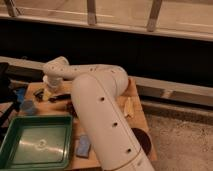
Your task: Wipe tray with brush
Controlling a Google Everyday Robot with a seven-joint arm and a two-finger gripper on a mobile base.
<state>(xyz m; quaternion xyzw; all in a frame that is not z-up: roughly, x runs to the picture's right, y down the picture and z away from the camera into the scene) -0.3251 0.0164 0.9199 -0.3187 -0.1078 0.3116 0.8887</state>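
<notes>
Gripper (49, 89) low over bench (137, 120), fingers apart and empty, brush (59, 97) lying just beside them, tray (37, 118) nearer the camera than the fingers; risk: slim handle, so an off-centre close likely pushes or tips it away instead of gripping.

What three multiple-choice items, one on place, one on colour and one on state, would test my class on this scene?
1. Where is the gripper?
A. Over the far left part of the table
B. Inside the tray
C. Beyond the table's right edge

2. What colour is the tray?
A. Red
B. Green
C. White

3. How does the tray lie?
A. Upside down
B. On its edge
C. Flat, open side up

Answers: A, the arm reaches down behind the tray; B, rim and floor are green; C, its floor shows inside the rim.
</notes>
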